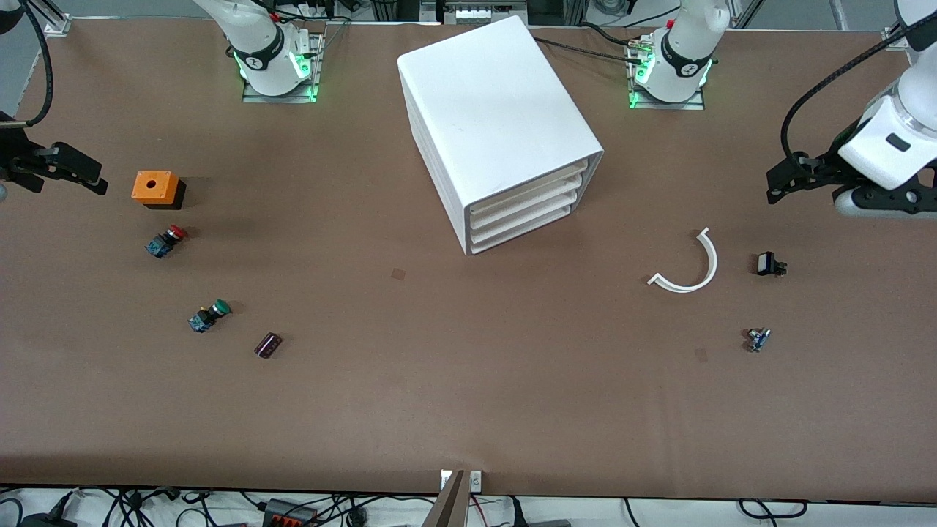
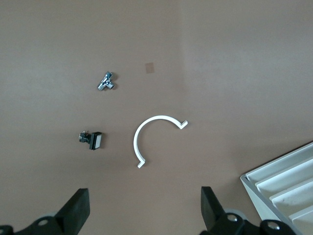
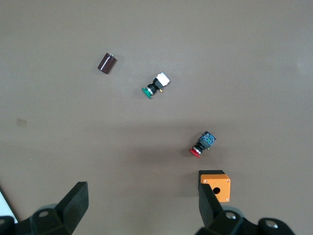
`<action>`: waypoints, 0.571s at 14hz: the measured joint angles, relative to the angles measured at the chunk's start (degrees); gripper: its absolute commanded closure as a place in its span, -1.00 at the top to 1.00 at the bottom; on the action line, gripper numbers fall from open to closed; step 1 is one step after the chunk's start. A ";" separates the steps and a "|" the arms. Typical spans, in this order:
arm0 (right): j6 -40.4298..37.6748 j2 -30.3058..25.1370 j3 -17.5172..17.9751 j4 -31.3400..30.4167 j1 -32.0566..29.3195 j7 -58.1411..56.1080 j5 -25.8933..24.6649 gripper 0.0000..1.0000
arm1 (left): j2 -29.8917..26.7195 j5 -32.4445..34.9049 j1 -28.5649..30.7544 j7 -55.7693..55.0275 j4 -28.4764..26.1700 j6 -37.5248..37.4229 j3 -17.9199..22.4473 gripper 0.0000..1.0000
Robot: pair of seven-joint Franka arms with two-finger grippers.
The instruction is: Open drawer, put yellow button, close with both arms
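Observation:
The white cabinet point(image 1: 498, 124) stands at the middle of the table toward the robot bases, and its corner shows in the left wrist view point(image 2: 283, 181). The drawer point(image 1: 527, 192), the uppermost of four, is shut flush with the others. The yellow button is in view. My left gripper point(image 1: 777, 184) hangs open and empty over the left arm's end of the table, its fingers wide apart in the left wrist view point(image 2: 144, 210). My right gripper point(image 1: 77, 174) hangs open and empty over the right arm's end, beside the yellow button point(image 1: 155, 187), also seen in the right wrist view point(image 3: 142, 210).
At the right arm's end lie a red-capped button point(image 1: 167, 240), a green-capped button point(image 1: 208, 316), the yellow button point(image 3: 217, 184) and a dark cylinder point(image 1: 268, 345). At the left arm's end lie a white curved strip point(image 1: 692, 267), a small black switch point(image 1: 768, 264) and a metal part point(image 1: 758, 339).

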 measured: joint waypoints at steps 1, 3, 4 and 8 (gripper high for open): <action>0.00 0.00 0.03 0.00 0.00 0.00 0.00 1.00 | -0.81 -0.01 -0.02 0.00 -1.03 0.18 0.26 1.00; 0.00 0.00 0.15 -0.08 0.02 0.00 0.00 1.00 | -1.25 -0.02 -0.33 0.00 -1.62 -0.74 0.53 1.00; 0.00 0.01 0.18 -0.15 0.04 0.00 0.00 1.00 | -1.25 -0.03 -0.52 0.00 -1.59 -1.99 0.56 1.00; 0.00 0.12 0.21 -0.55 0.05 0.00 0.00 1.00 | -1.25 -0.03 -1.06 0.13 -1.44 -4.07 0.55 1.00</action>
